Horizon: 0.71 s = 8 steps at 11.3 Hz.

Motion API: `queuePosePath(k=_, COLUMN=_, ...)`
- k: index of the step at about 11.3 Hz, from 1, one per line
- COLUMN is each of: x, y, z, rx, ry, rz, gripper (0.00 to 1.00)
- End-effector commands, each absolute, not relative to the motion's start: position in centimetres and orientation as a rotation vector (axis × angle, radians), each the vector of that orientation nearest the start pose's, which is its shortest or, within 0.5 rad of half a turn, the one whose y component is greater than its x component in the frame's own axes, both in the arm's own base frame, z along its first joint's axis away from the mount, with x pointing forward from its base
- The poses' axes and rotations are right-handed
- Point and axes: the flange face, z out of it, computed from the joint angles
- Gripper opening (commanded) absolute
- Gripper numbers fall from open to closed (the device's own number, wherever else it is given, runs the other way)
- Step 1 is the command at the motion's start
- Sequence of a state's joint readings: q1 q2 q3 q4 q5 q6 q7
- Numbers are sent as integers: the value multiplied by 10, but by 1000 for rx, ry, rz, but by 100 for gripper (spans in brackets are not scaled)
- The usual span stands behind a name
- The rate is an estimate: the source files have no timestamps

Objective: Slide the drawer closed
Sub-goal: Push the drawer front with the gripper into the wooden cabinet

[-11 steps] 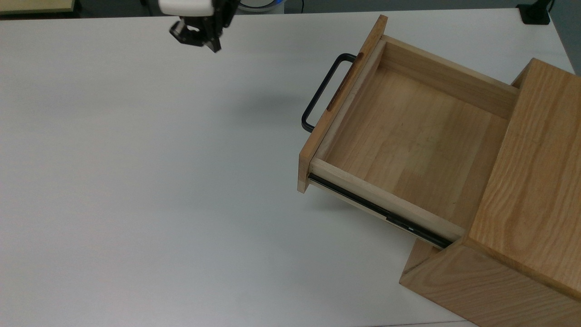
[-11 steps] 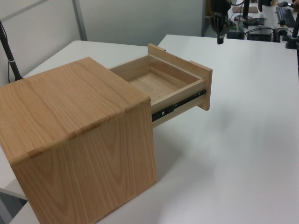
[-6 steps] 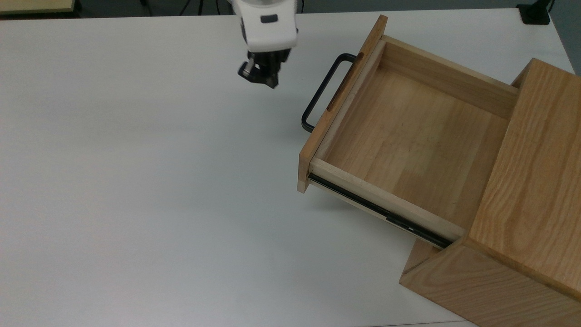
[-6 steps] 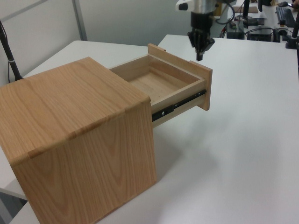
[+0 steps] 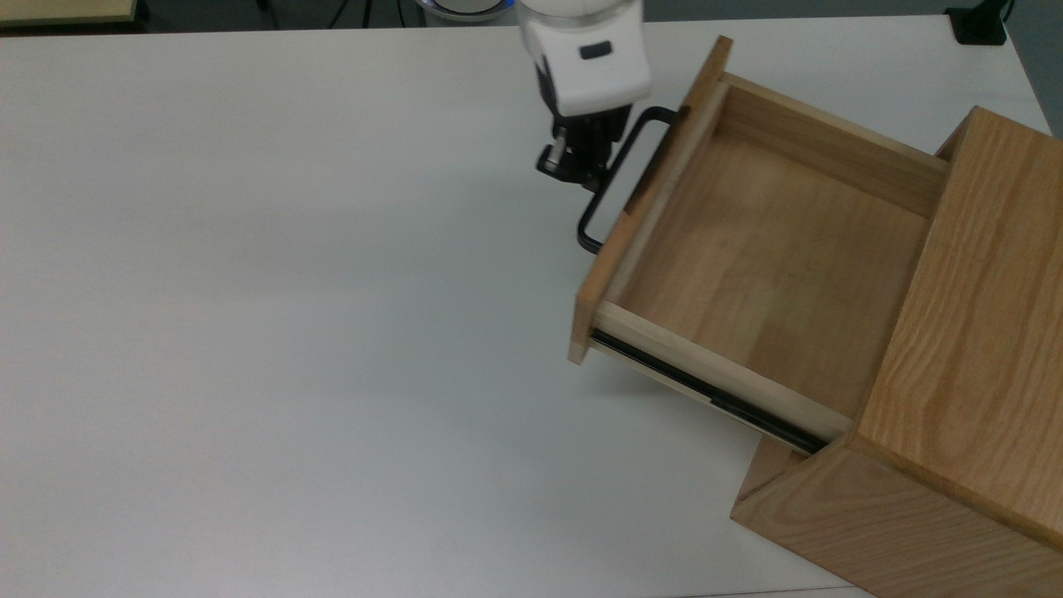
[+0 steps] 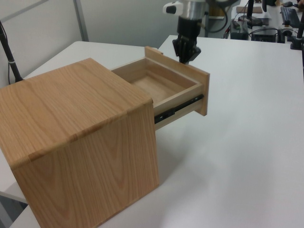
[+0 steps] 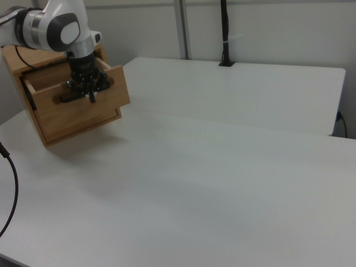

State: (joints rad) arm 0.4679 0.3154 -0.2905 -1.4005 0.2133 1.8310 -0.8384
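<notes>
No writing can be read anywhere. On the white desk (image 5: 291,332), the black two-finger tool (image 5: 573,166) presses against the black U-shaped handle (image 5: 619,178) of the light wooden drawer (image 5: 747,249), its fingers closed. The drawer stands partly open from the oak-grain cabinet (image 5: 972,374).

The end effector (image 6: 186,56) sits just in front of the open drawer's (image 6: 164,88) front panel.
</notes>
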Motion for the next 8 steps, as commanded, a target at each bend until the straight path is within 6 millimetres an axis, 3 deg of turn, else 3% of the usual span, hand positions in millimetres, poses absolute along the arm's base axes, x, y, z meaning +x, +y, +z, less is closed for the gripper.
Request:
queuePosePath(k=1, x=654, y=206, z=532, rx=-2668, ry=-1458, rz=-332, gripper=0)
queuePosePath(k=3, x=659, y=233, z=532, rx=-2687, ry=-1379, rz=-466, gripper=0)
queuePosePath(k=7, x=683, y=288, z=509, rx=-2675, ry=-1383, rz=-547, gripper=0)
queuePosePath(k=8, x=689, y=295, z=506, rx=-2675, ry=-1354, rz=-632, gripper=0)
